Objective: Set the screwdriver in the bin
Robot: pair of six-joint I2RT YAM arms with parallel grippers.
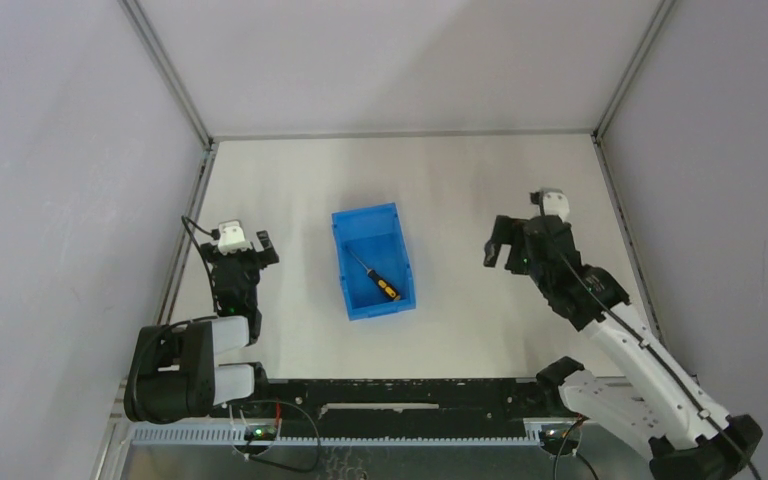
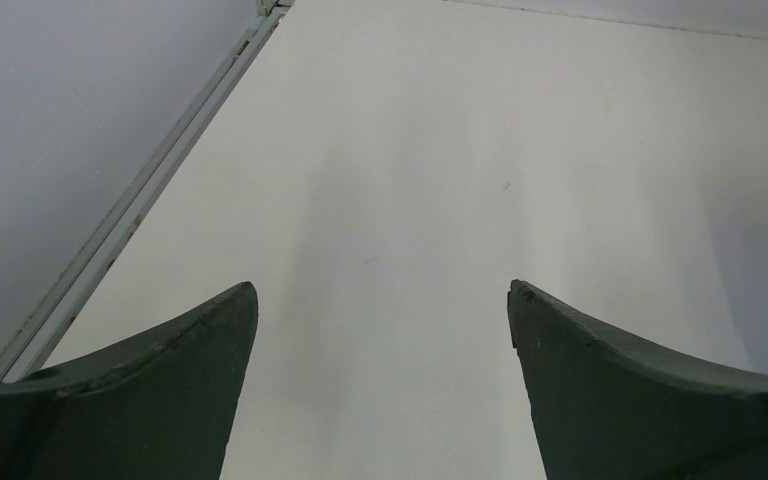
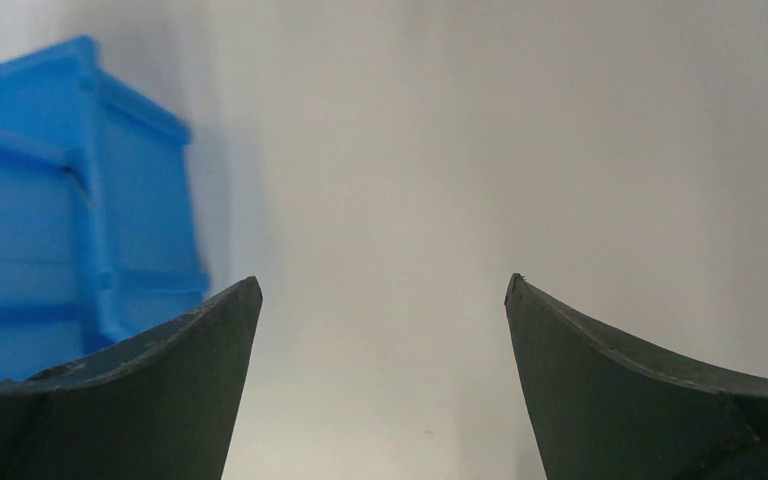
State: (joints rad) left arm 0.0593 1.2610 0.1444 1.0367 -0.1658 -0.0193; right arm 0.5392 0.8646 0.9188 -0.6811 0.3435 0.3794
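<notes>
Screwdriver located inside the bin. It lies flat on the bin floor on a diagonal, with the yellow-and-black handle toward the near right corner and the thin grey shaft pointing to the far left.

Near edge: both arm bases sit on a black mounting rail along the front of the table. The left arm is folded back close to its base. The right arm is stretched forward and to the left.

Next out: the left gripper stands to the left of the bin, apart from it. Its jaws are spread wide and its dark fingers hold nothing. Its wrist view shows the pale table surface beneath.

The right gripper stands to the right of the bin, well apart from it. Its jaws are likewise spread wide and hold nothing. Its wrist view shows the bin's blue ribbed outer wall at the left edge, slightly blurred.

Mid-table: the bin is blue, rectangular and open-topped, and stands upright between the two grippers. Its long side runs roughly near to far, turned slightly.

Far end: the table runs on to plain grey walls. Metal frame posts rise at both rear corners.
</notes>
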